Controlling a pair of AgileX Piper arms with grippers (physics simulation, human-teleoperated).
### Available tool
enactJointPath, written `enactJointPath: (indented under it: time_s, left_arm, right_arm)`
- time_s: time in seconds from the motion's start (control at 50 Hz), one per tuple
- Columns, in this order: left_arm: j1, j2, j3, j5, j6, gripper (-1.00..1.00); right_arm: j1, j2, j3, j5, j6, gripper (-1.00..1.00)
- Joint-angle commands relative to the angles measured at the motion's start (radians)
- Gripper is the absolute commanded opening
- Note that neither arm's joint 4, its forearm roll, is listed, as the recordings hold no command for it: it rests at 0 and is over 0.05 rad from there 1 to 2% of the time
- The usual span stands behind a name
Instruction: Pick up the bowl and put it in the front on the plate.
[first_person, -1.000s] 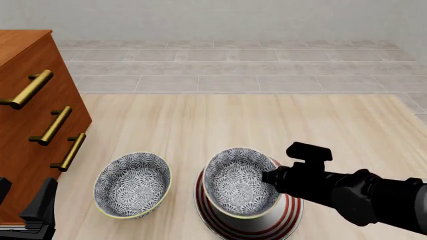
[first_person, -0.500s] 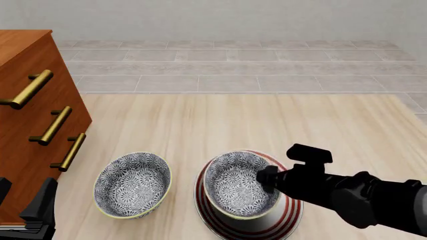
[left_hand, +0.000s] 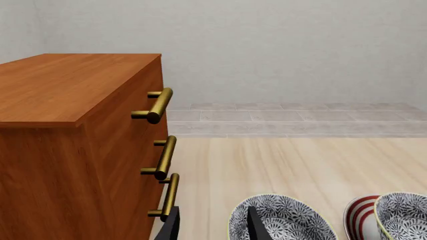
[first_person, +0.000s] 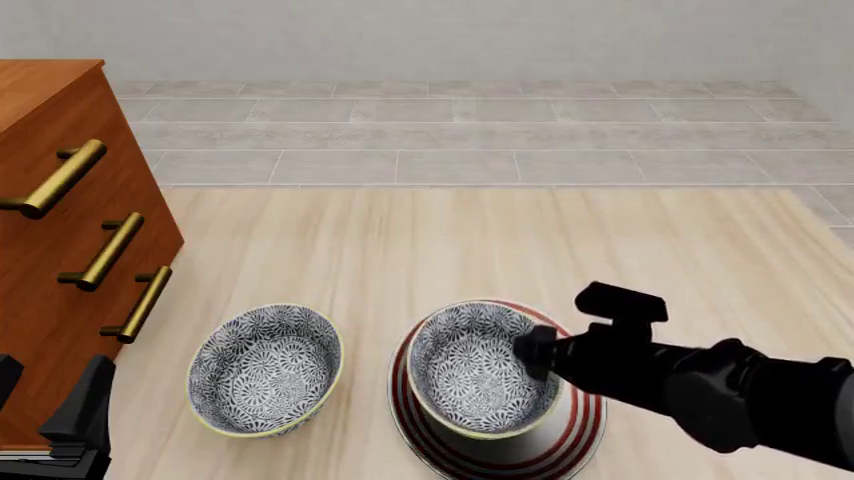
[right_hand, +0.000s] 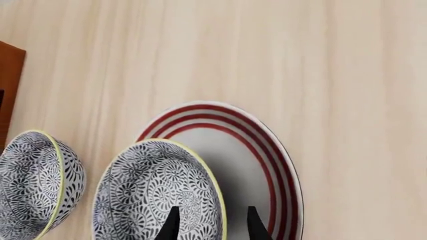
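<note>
One floral bowl (first_person: 478, 372) sits upright on the red-ringed white plate (first_person: 577, 432) near the front of the table. My right gripper (first_person: 534, 352) is at that bowl's right rim. In the right wrist view its fingers (right_hand: 172, 224) straddle the bowl's cream rim (right_hand: 215, 200), spread apart, one inside and one outside over the plate (right_hand: 267, 150). The gripper (right_hand: 213, 226) is open. A second, identical bowl (first_person: 264, 370) stands on the table left of the plate. My left gripper (first_person: 47, 405) rests open at the front left, beside that bowl (left_hand: 283, 220).
A wooden drawer cabinet (first_person: 60, 250) with brass handles (first_person: 110, 250) stands on the table's left side, close to my left gripper (left_hand: 213, 227). Light wood tabletop (first_person: 467, 240) stretches beyond the bowls, and a tiled floor lies behind it.
The bowl has sunk a little and settled on the plate. The right gripper's fingertip has stayed at the bowl's rim. The left arm has stayed still.
</note>
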Motion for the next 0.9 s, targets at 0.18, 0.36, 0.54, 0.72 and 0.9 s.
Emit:
enactJointPath:
  time_s: [0.18,0.36,0.54,0.72,0.9]
  left_arm:
    - [0.0,0.0,0.0,0.0,0.0,1.0]
    - [0.0,0.0,0.0,0.0,0.0,1.0]
    - [0.0,0.0,0.0,0.0,0.0,1.0]
    - [0.0,0.0,0.0,0.0,0.0,1.0]
    - [0.0,0.0,0.0,0.0,0.0,1.0]
  right_arm:
    - [-0.023,-0.063,-0.064,0.11,-0.039,1.0]
    - [-0.035,-0.109,-0.104,0.18,-0.064,1.0]
    - [-0.046,-0.151,-0.135,0.237,-0.084,1.0]
    - [-0.067,-0.198,-0.186,0.308,-0.107,1.0]
    - [-0.098,-0.249,-0.251,0.391,-0.143,1.0]
